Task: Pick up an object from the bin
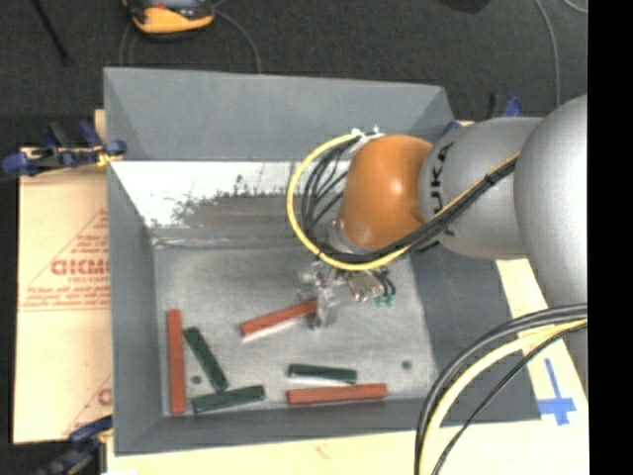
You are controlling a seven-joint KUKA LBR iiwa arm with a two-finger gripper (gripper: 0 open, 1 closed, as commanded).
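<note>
Red stick (pixel 278 322), end beneath hand (pixel 322 311)

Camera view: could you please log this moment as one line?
pincer: at right end of red stick | stick: central, slanted | other sticks: along near side

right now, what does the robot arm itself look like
The arm is thick, rounded and silver-grey, with dark lettering on the link by the wrist. A glossy orange dome cover caps the wrist, and black and yellow cables loop around it. Below sits a small grey metal hand.
</note>
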